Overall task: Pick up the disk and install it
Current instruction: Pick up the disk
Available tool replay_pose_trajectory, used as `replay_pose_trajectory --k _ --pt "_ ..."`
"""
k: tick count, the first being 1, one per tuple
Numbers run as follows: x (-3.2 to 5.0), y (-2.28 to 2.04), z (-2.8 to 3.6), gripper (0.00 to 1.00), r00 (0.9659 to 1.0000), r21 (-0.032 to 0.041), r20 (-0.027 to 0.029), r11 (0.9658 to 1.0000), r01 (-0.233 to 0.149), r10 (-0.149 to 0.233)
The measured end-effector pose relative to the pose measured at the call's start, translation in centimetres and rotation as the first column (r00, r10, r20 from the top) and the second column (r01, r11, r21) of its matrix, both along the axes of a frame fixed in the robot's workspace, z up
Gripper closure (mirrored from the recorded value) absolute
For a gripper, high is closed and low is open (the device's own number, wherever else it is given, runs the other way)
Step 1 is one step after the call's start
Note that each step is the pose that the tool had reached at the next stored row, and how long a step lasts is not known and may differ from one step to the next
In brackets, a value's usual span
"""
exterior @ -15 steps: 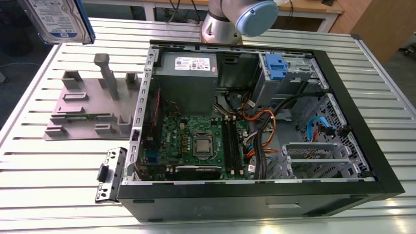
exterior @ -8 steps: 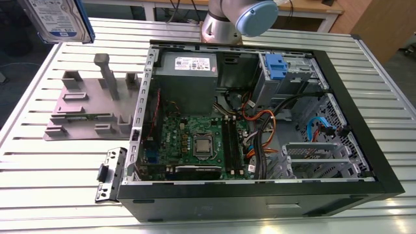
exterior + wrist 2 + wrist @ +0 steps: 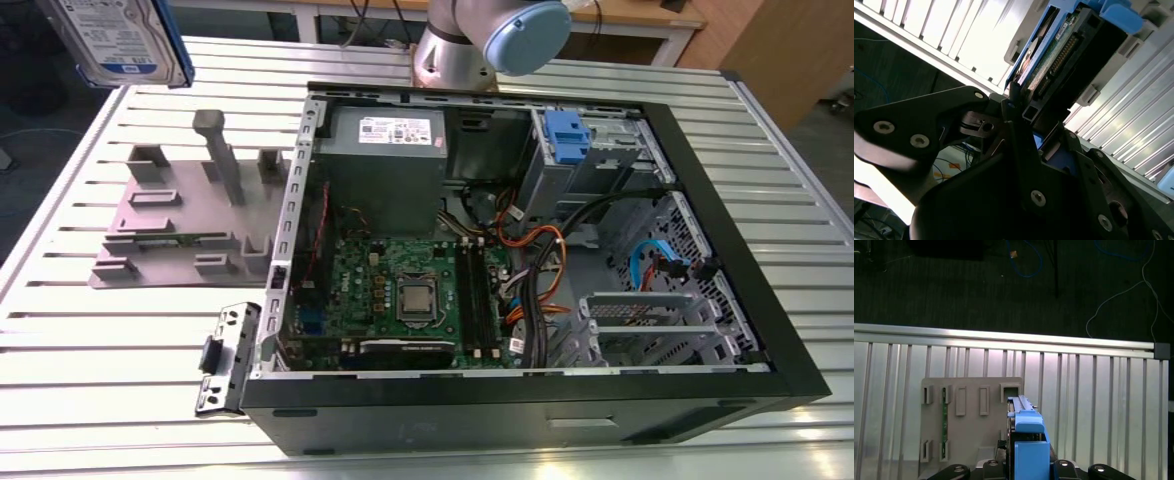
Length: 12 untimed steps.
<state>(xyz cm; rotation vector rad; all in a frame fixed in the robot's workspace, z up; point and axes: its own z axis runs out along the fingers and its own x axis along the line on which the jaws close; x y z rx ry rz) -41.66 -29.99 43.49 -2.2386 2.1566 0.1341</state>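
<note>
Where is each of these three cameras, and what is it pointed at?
Exterior view: off the arm, up high, looking down on the open computer case; the arm's base shows.
First wrist view: on the wrist, looking down past the gripper at the grey stand.
Second wrist view: on the wrist, looking along the gripper at the disk it grips.
Shared: all three show the disk and the slatted table.

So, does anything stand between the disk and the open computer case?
Nothing visible does. The disk is up in the jaws above the grey stand, and the case beside it lies with its side open.
</note>
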Motion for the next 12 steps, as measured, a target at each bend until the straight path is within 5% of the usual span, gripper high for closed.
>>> replay_pose_trajectory --k 12 --pt "0.00 0.00 0.29 0.64 1.0000 0.0000 0.0000 1.0000 0.000 0.000"
